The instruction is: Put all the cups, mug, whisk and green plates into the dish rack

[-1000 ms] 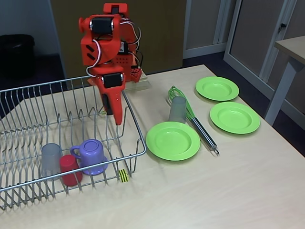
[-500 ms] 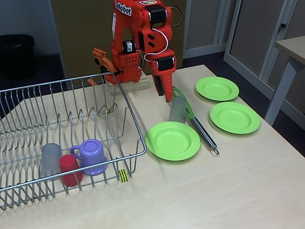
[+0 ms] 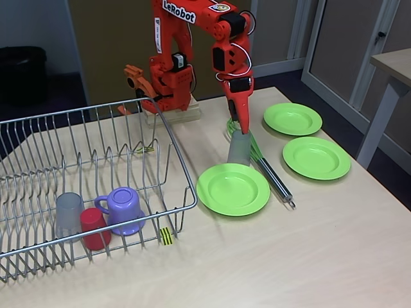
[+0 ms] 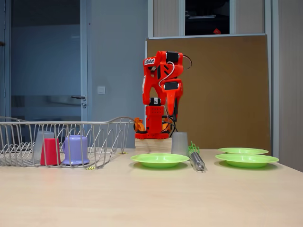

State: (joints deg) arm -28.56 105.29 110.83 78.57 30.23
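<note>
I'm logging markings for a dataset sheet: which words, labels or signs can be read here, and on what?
"LeRobot": white label on the orange robot arm, upper link; in the low side fixed view the same label is too small to read.
Yellow-and-black striped tag on the silver wire dish rack: stripes, no text.
Nothing else bears writing.

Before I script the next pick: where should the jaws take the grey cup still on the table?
Likely from above, across the top end of the grey cup: it stands upright, the whisk lies right behind it, and the gripper hangs just over it.
</note>
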